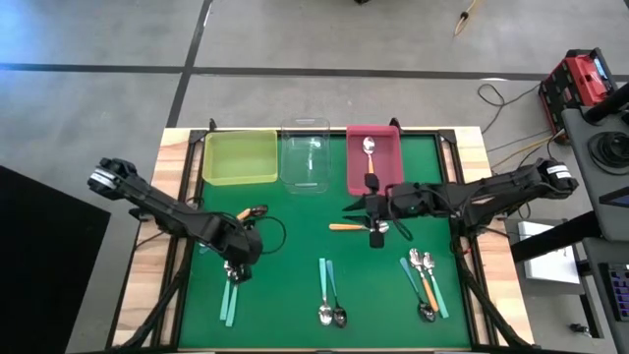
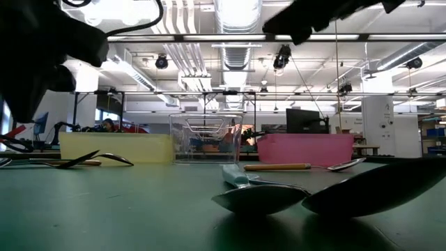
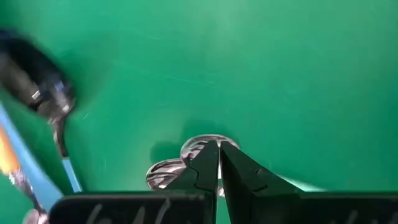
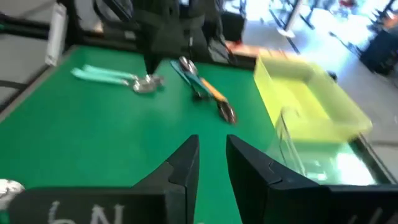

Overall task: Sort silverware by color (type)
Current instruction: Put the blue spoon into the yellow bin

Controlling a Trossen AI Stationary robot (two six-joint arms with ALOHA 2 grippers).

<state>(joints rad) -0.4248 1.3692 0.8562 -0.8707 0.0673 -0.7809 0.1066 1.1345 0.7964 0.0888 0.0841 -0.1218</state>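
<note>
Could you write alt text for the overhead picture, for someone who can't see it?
Seen from above, two dark robot arms reach over a green table scattered with small orange- and teal-handled spoons. Yellow, clear and pink bins line the far edge; one spoon lies in the pink one.

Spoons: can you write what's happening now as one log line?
left tool shut, over teal spoons | right tool nearly shut, empty | one spoon in pink bin

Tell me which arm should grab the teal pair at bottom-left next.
Left, probably. The left gripper already sits over the spoon bowls of the teal pair, fingers nearly closed. The right gripper hovers by the pink bin, across the mat.
</note>
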